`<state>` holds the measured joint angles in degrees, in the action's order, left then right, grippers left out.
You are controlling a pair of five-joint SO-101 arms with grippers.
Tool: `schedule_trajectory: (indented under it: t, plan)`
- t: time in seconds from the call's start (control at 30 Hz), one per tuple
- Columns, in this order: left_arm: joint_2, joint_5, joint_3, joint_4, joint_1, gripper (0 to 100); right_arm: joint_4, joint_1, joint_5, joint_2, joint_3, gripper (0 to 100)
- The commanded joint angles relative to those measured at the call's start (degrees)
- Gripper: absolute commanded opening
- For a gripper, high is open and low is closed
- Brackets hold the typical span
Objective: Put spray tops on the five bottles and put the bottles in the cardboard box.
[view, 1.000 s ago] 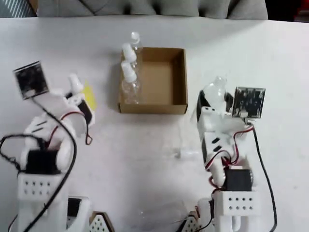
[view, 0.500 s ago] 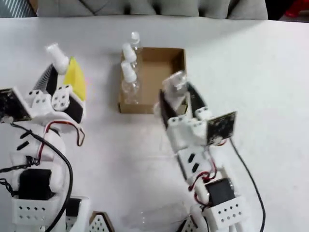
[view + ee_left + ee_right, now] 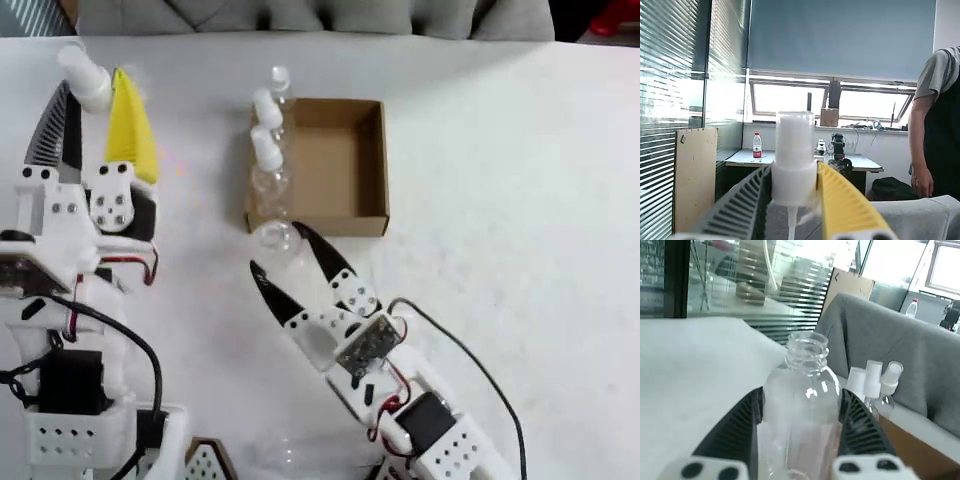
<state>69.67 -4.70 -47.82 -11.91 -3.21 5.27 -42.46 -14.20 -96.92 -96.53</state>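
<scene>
Where right jaws clasp it, uncapped bottle (image 3: 802,405), base cut off

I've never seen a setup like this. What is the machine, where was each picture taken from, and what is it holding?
Two small robot arms sit at a white table. One picture looks down from above; the other two come from cameras on the arms' wrists, looking along each pincer. The left pincer grips a white spray top. The right pincer grips a clear bottle with no top, close to a cardboard box. Three bottles already wearing spray tops stand along one wall of the box.
</scene>
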Motion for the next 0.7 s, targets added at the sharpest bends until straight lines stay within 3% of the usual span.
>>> schedule_trajectory:
  t: [0.0, 0.33, 0.67]
  plan:
    - [0.92, 1.58, 3.6, -0.44, 3.56, 2, 4.88, -0.66, -0.7, -3.38, -0.53, 1.6]
    - [0.84, 1.23, 13.19, -13.8, 21.23, 2, 6.2, -0.48, -0.7, -3.38, -0.53, 1.6]
    - [0.92, 1.14, 8.62, -13.54, 22.73, 2, 6.2, -0.4, -0.7, -3.38, -0.53, 1.6]
